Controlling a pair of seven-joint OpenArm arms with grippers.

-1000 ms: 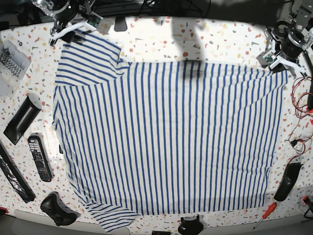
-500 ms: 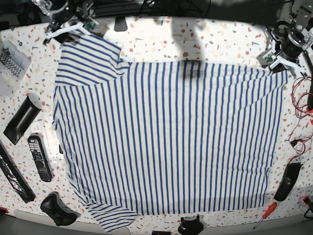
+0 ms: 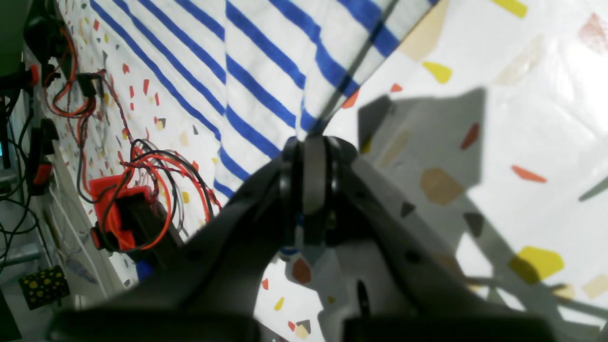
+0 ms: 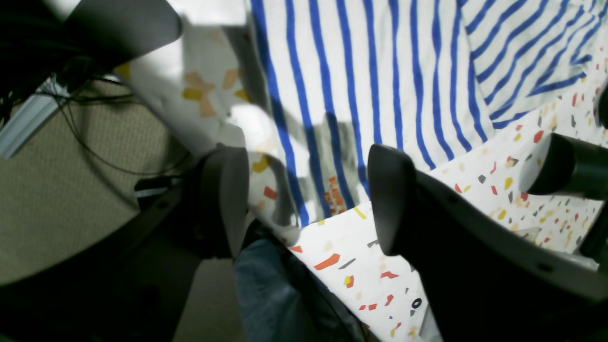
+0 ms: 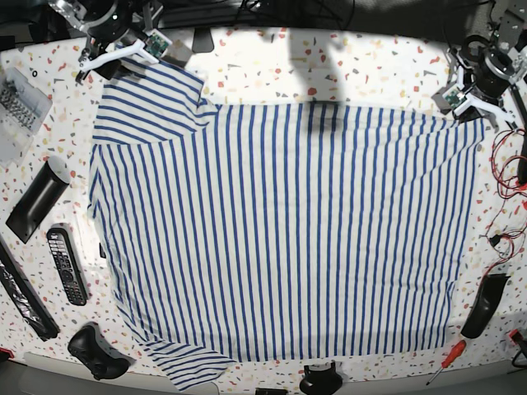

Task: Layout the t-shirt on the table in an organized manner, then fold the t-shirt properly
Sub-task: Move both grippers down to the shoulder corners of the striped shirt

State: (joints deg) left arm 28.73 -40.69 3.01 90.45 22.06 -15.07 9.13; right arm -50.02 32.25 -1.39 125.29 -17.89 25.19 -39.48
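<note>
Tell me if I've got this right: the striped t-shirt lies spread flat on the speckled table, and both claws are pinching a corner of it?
Only one is. The left claw is shut on the corner of the t-shirt, as the left wrist view shows. The right claw stands open above the shirt's edge, holding nothing, as the right wrist view shows. The shirt does lie spread on the table.

T-shirt (image 5: pixel 280 230): soft matt woven cloth, white with thin blue stripes, lying mostly smooth with slight creasing at the sleeves. Table (image 5: pixel 346 70): hard, smooth terrazzo-look top, lightly glossy, catching glare. Right gripper (image 4: pixel 308 199): fingers of dark matt plastic with rounded smooth tips. Left gripper (image 3: pixel 308 142): same dark matt plastic. Red wires (image 3: pixel 142 175): glossy plastic insulation.
</note>
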